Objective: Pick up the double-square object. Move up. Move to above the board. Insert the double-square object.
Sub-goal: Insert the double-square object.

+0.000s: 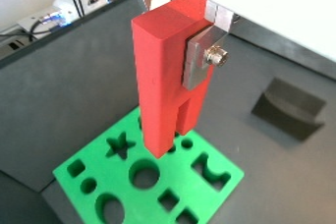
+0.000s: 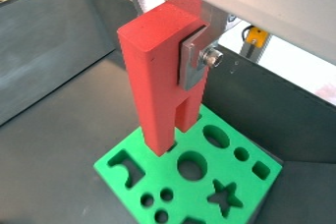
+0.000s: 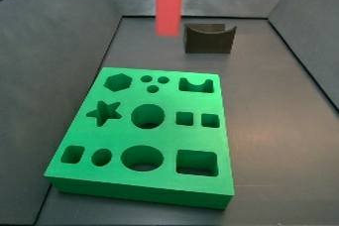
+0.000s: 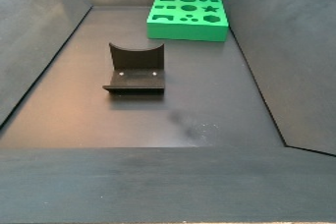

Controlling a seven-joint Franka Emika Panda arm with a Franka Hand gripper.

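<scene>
The gripper (image 1: 171,53) is shut on the double-square object (image 1: 157,100), a tall red block held upright with its slotted, two-pronged end pointing down. One silver finger (image 1: 203,56) presses on its side; the opposite finger is hidden behind the block. Both wrist views show the same grip, with the gripper (image 2: 164,59) around the block (image 2: 155,100). The green board (image 1: 144,174) lies flat below, and the block hangs clear above it. In a side view the block (image 3: 171,2) hangs high over the board (image 3: 146,131); the gripper is out of frame there. The board (image 4: 188,19) shows far off.
The dark fixture (image 3: 209,37) with a curved notch stands on the floor beyond the board; it also shows in a wrist view (image 1: 289,110) and a side view (image 4: 136,71). Sloping grey walls (image 4: 53,51) enclose the dark floor.
</scene>
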